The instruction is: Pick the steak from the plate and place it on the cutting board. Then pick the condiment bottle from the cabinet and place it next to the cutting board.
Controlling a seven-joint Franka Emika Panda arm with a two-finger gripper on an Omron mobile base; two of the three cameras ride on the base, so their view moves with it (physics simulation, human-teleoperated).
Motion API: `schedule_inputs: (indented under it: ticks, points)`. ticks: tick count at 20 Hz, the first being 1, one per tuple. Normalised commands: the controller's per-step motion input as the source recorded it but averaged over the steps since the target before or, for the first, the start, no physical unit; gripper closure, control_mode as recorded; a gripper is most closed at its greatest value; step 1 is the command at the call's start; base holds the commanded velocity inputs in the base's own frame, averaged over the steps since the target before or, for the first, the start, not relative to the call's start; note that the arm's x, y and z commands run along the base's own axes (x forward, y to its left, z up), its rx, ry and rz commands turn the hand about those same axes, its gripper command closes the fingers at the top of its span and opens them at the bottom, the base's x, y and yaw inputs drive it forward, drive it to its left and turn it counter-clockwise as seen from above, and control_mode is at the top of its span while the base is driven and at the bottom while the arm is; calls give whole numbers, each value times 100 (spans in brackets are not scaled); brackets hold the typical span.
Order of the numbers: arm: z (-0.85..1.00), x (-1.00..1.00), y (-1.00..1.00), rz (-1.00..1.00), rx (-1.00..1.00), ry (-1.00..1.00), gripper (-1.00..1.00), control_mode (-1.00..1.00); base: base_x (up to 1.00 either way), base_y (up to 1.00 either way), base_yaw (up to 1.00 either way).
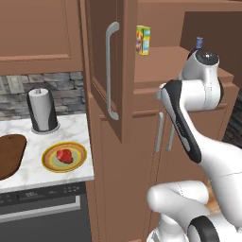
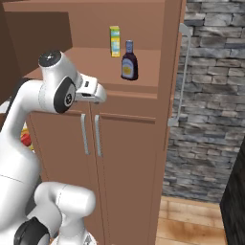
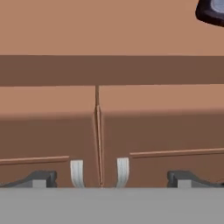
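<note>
The steak (image 1: 64, 156), a small red chunk, lies on the yellow-rimmed plate (image 1: 47, 163) on the marble counter. The dark brown cutting board (image 1: 9, 153) lies left of the plate, cut off by the frame edge. The condiment bottle (image 2: 129, 61), dark with a blue cap, stands upright on the open shelf of the cabinet (image 2: 124, 139); its cap (image 1: 199, 42) peeks over my arm. My gripper (image 3: 113, 178) is open and empty, facing the cabinet's lower double doors just below the shelf edge, lower than the bottle and to its left.
A yellow box (image 2: 115, 41) stands behind the bottle. The upper cabinet door (image 1: 106, 71) hangs open between counter and shelf. A paper towel roll (image 1: 42, 109) stands behind the plate. Two silver handles (image 3: 76, 173) flank the lower doors' seam. A stone wall (image 2: 210, 105) lies to the right.
</note>
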Motion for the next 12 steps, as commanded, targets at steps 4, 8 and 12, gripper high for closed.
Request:
schedule_inputs:
  ticks: [4, 8, 12]
  points:
    - [15, 0, -8, -4, 0, -12, -100, -100, 0, 0, 0]
    - [14, 0, -10, -5, 0, -12, -100, -100, 0, 0, 0]
    - [9, 0, -11, -5, -1, -14, -100, -100, 0, 0, 0]
